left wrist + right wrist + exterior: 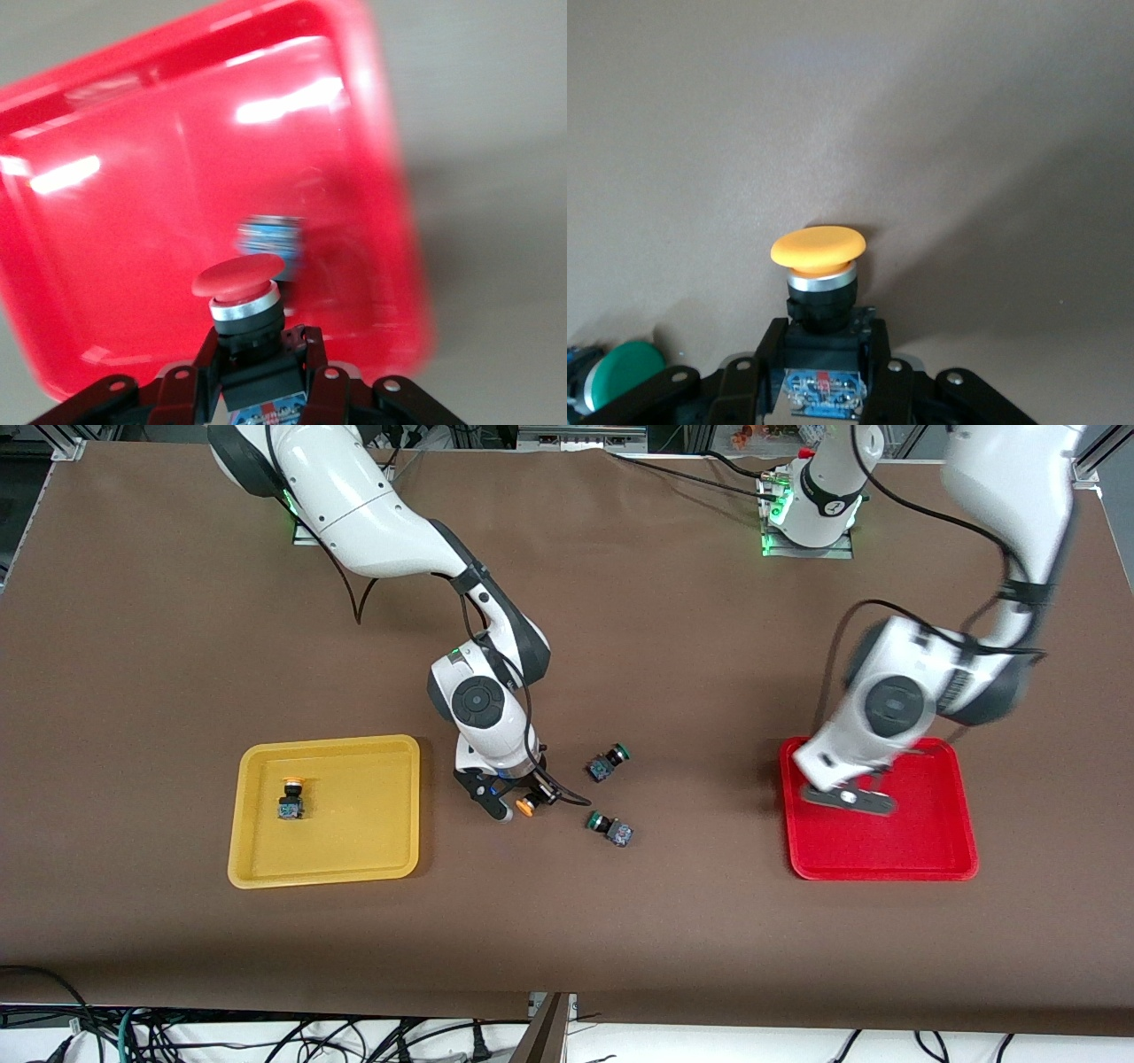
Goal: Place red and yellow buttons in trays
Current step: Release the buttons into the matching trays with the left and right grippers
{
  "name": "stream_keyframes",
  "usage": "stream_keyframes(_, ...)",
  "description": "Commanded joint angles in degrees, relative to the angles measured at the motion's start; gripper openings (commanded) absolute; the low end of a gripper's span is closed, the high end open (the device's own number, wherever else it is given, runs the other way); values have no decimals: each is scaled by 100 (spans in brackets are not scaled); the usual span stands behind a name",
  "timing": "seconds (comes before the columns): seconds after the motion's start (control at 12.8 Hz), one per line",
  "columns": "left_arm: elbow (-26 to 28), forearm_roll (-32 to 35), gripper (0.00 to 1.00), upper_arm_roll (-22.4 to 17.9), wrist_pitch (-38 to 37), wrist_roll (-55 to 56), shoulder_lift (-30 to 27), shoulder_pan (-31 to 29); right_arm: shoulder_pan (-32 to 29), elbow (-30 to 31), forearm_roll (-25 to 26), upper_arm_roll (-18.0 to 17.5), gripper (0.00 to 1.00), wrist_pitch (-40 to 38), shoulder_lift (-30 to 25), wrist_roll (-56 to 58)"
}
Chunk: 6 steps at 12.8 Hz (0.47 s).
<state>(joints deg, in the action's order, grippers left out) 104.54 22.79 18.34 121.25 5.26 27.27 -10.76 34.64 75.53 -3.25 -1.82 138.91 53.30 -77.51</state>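
Note:
My left gripper (pixel 849 797) is over the red tray (pixel 921 850), shut on a red button (pixel 237 276) by its dark body. In the left wrist view (pixel 259 341) the tray (pixel 133 195) fills much of the picture, and a blurred blue and dark thing (pixel 270 237) lies in it. My right gripper (pixel 516 804) is shut on a yellow button (pixel 525 807), low over the table between the yellow tray (pixel 372 850) and the green-capped switches. The right wrist view (pixel 826 332) shows its orange-yellow cap (pixel 818 247). Another yellow button (pixel 291 797) stands in the yellow tray.
Two green-capped switches (pixel 608 762) (pixel 609 828) lie on the brown table beside my right gripper, toward the left arm's end. One green cap (pixel 629 372) shows in the right wrist view. The yellow tray is at the right arm's end, the red tray at the left arm's.

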Motion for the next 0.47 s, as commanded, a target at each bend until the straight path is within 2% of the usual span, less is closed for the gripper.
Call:
stream_keyframes(0.0, -495, 94, 14, 126, 239, -1129, 523, -582, -166, -20, 53, 94, 12, -1009, -459, 767)
stream_keyframes(0.16, -478, 112, 17, 126, 984, -1771, 936, -995, -605, -20, 0, 50, 12, -1881, -837, 1734)
stream_keyframes(0.31, -469, 42, 23, 144, 1347, -2456, 1218, -1347, -975, -12, 0, 85, 12, -2567, -1031, 2929)
stream_keyframes(0.39, -487, 33, 56, 170, 1357, -2616, 1219, -1445, -1194, -3, 0, 85, 12, -2805, -1050, 3509)
